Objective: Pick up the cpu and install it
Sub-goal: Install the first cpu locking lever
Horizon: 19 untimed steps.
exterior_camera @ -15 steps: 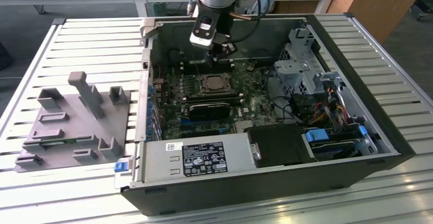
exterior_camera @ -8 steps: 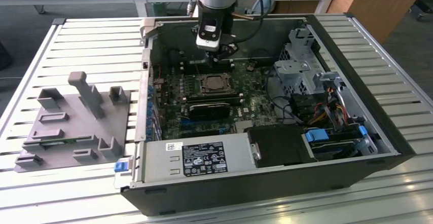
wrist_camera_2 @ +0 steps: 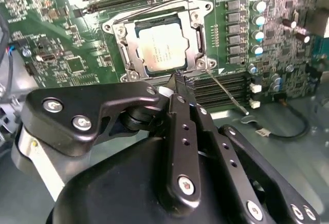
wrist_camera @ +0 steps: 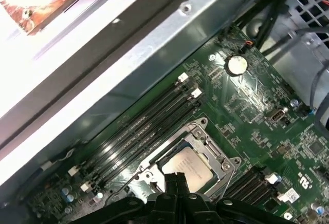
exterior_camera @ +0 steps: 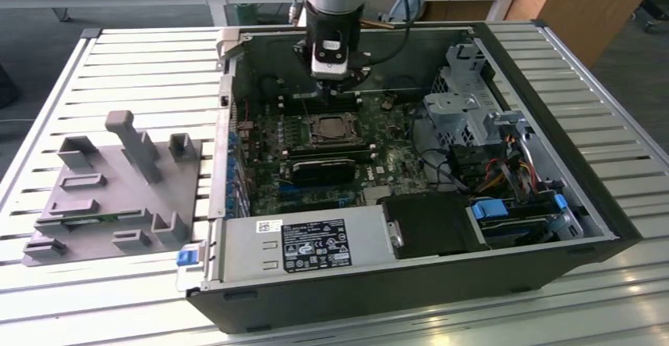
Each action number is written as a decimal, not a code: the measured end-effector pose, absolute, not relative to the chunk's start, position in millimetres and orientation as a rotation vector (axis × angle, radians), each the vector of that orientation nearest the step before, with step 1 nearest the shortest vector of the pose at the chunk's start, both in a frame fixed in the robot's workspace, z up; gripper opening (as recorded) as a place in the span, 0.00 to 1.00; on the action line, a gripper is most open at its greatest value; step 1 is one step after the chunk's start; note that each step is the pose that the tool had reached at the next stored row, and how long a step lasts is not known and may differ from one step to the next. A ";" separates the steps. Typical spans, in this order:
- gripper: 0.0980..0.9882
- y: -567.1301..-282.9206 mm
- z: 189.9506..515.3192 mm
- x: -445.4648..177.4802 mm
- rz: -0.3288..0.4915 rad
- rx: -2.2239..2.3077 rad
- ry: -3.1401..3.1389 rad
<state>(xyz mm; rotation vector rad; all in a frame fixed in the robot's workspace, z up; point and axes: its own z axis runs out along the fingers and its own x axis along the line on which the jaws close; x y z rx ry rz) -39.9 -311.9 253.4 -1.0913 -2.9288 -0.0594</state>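
My tool [wrist_camera_2: 177, 77] hangs pinched together, empty, just over the cpu [wrist_camera_2: 160, 49] seated in its socket; light, stiff, fragile, best gripped by edges.

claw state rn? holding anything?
Claw: shut, holding nothing. The cpu sits in the socket, just off the tips.
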 end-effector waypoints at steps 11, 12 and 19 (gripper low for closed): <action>0.01 -311.9 253.2 -39.9 -0.058 -0.888 -2.994; 0.01 -311.9 253.2 -39.9 -0.057 -0.872 -2.999; 0.01 -311.9 253.1 -39.9 -0.057 -0.770 -3.025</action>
